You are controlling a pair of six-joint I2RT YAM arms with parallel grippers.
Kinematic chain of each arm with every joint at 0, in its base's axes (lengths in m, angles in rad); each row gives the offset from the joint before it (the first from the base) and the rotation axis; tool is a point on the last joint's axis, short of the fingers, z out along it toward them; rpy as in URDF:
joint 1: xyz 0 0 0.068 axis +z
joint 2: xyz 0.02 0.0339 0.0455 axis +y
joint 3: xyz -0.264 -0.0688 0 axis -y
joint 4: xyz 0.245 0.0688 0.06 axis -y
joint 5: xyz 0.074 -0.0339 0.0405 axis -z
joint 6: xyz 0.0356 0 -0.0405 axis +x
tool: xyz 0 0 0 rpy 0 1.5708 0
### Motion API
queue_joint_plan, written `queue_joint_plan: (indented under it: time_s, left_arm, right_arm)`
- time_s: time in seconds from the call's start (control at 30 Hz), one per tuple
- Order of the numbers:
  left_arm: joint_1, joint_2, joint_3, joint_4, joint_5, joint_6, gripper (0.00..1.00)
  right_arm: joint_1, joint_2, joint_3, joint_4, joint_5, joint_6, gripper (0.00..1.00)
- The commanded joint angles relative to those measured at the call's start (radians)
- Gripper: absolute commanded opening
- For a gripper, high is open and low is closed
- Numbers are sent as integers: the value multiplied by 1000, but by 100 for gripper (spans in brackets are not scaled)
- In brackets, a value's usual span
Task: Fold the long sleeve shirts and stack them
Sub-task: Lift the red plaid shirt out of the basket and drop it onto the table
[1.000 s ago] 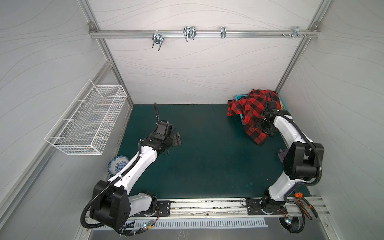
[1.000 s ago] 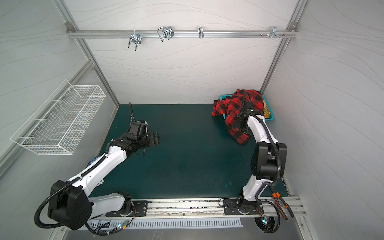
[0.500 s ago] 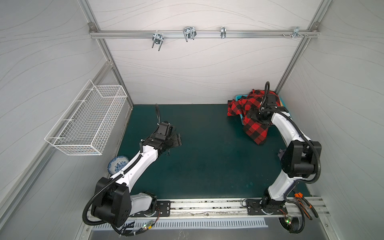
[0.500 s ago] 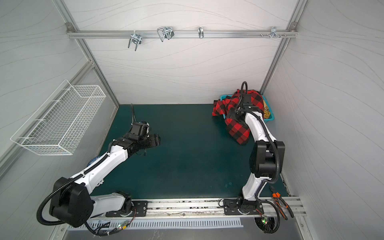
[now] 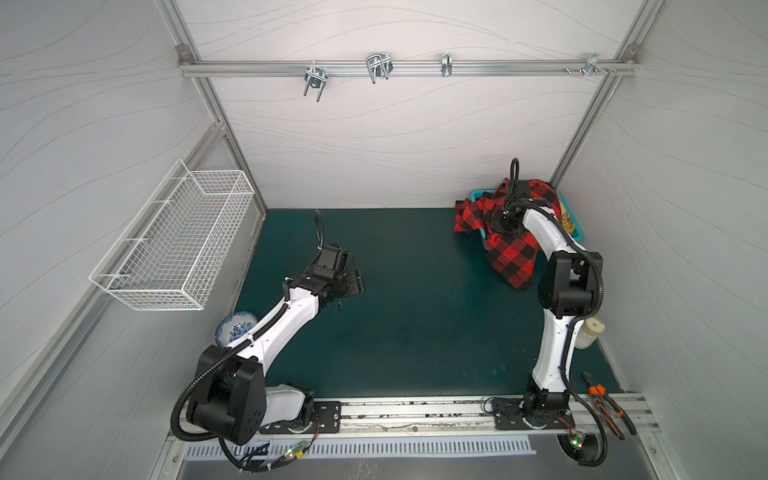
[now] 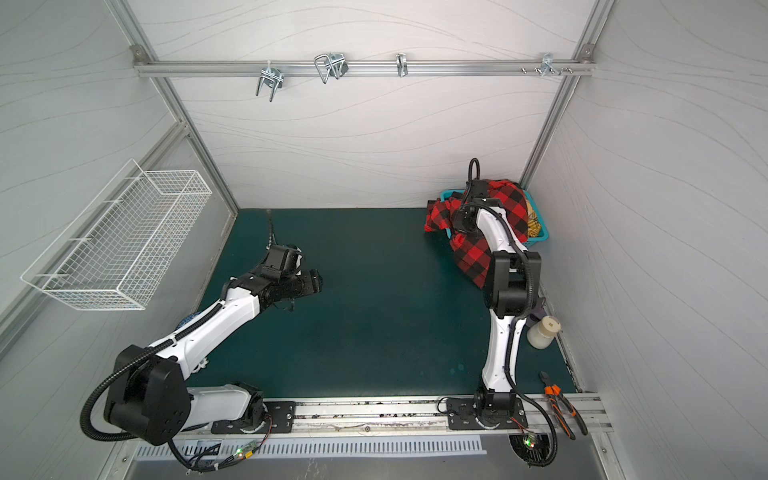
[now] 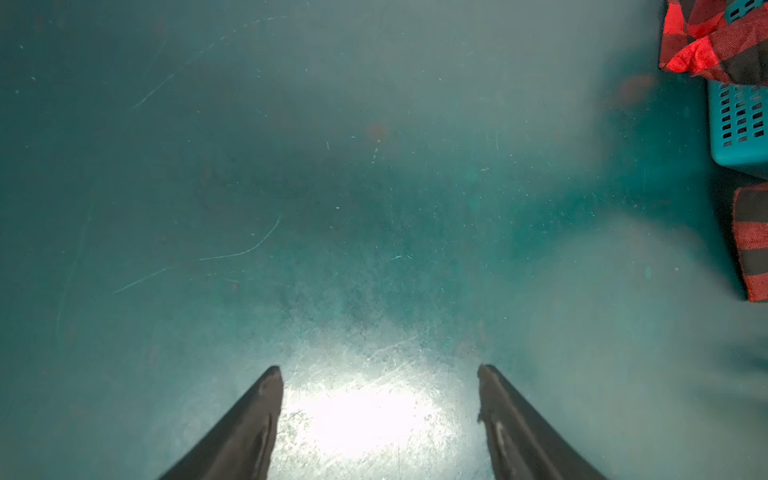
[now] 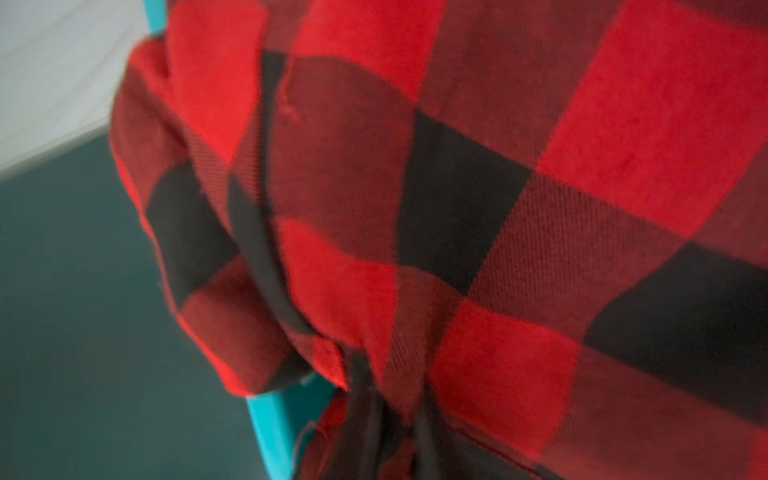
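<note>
On the left wall hangs a white wire basket (image 5: 174,237). Below it a blue-and-white patterned ceramic bowl (image 5: 235,332) sits at the edge of the dark green table mat (image 5: 415,324). The left gripper (image 7: 378,370) hovers over bare mat in the left half. Its two black fingers (image 7: 249,424) stand wide apart with nothing between them, and it is well apart from the shirts.

In the back right corner, the red-and-black plaid shirt (image 5: 513,262) lies crumpled over a teal perforated plastic basket (image 6: 540,235). Part of it is heaped in the basket, and part hangs over the near wall down onto the mat. The right gripper (image 8: 390,419) is pressed into this shirt near the basket's rim. In the right wrist view its fingers are closed together on a gathered fold of the red-and-black cloth; in both top views the arm hides them. A mustard-yellow plaid shirt (image 6: 534,224) shows in the basket under the red one, near the right wall. Nearer the front on the right are a cream-coloured jar (image 5: 590,332) and orange-handled pliers (image 5: 602,399).
</note>
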Motion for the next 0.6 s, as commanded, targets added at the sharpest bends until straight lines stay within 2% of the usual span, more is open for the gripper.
queue_joint_plan:
  time_s: [0.0,0.17,0.37,0.47,0.57]
  left_arm:
    - [2,-9,24,18,-1,-16,74]
    - [1,-26,17,14,-10,-34,74]
    - [4,-68,15,-5,-95,-25,76]
    - [14,-79,53,-65,-155,-32,76]
    - [37,-93,98,-138,-158,-82,75]
  right_arm:
    - [27,-66,85,-54,24,-32,0]
    - [107,-218,156,-93,36,-91,0]
    - [310,-383,238,-161,38,-182,0]
    - [437,-431,203,-189,20,-192,0]
    - [558,-475,67,-171,-19,-141,0]
